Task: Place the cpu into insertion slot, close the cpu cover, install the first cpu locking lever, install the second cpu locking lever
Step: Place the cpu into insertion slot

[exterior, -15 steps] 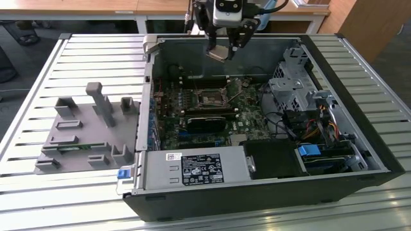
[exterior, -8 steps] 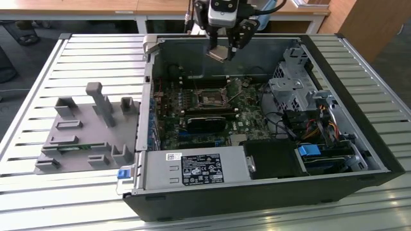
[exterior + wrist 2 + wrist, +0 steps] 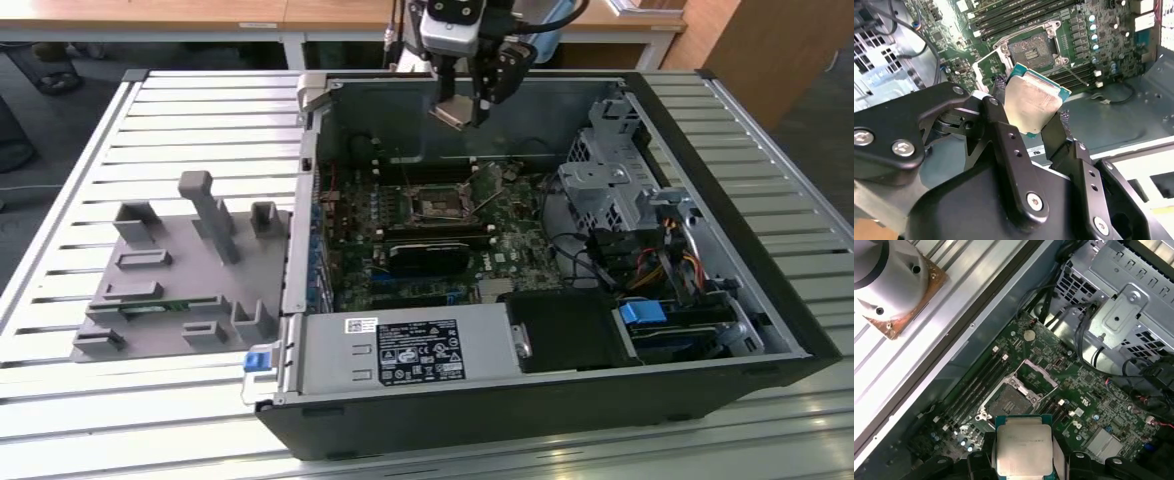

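The black two-finger gripper (image 3: 470,100) is hanging above the far end of the open black computer case (image 3: 534,420). It is clamping the small flat square cpu with the tan-silver metal face (image 3: 1031,102) by two opposite edges. The chip is being held tilted in the air, well above the green motherboard (image 3: 1089,390). Below it, the small square insertion slot with the dark centre (image 3: 1009,402) is lying uncovered. The thin silvery metal cpu cover (image 3: 1044,374) is standing open just beside the slot.
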`<move>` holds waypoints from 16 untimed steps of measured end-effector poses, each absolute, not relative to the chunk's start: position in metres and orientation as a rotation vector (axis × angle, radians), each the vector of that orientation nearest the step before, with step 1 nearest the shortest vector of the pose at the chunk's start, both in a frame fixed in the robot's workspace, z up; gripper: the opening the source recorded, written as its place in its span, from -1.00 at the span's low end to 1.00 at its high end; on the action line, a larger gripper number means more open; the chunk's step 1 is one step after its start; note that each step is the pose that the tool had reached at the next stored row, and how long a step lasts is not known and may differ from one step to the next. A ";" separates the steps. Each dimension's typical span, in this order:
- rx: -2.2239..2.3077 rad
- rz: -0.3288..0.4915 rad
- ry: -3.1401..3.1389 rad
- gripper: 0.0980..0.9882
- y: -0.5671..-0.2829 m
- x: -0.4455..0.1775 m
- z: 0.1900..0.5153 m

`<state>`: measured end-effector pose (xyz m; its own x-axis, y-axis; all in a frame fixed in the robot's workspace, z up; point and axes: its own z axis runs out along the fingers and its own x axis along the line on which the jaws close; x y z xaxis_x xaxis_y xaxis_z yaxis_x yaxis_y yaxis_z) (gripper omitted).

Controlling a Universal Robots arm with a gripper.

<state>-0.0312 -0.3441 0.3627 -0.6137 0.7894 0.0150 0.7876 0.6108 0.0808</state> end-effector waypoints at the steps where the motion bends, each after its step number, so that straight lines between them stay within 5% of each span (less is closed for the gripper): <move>1: 1.388 0.123 2.790 -0.01 -0.344 -0.031 0.363; 16: 1.652 0.118 2.633 -0.01 -0.343 -0.031 0.361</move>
